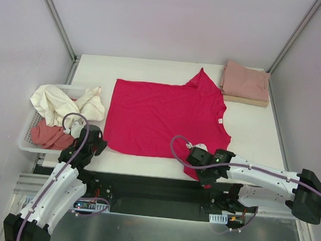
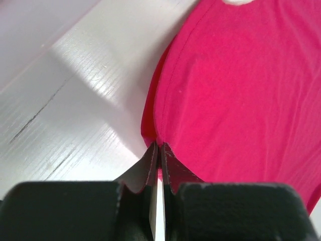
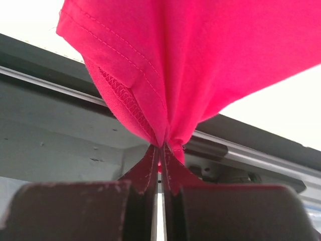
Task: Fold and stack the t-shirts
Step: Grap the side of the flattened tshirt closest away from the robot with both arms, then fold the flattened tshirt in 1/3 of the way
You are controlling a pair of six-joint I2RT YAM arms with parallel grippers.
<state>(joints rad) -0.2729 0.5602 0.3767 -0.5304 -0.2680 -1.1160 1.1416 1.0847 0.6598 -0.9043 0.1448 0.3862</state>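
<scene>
The crimson-red t-shirt (image 1: 160,118) lies spread on the white table (image 1: 248,132). My left gripper (image 1: 95,143) is shut on its near left hem corner, seen as red cloth (image 2: 241,90) pinched at the fingertips in the left wrist view. My right gripper (image 1: 201,167) is shut on its near right corner at the table's front edge; the bunched red cloth (image 3: 190,65) hangs from the fingertips there. A dusty pink shirt (image 1: 246,81) lies folded on a tan one (image 1: 247,100) at the far right. A cream shirt (image 1: 62,104) and a salmon-pink one (image 1: 49,135) lie crumpled in the basket.
The white lattice basket (image 1: 28,139) stands at the left table edge. Metal frame posts rise at the back corners. A dark rail (image 3: 261,150) runs below the table's front edge.
</scene>
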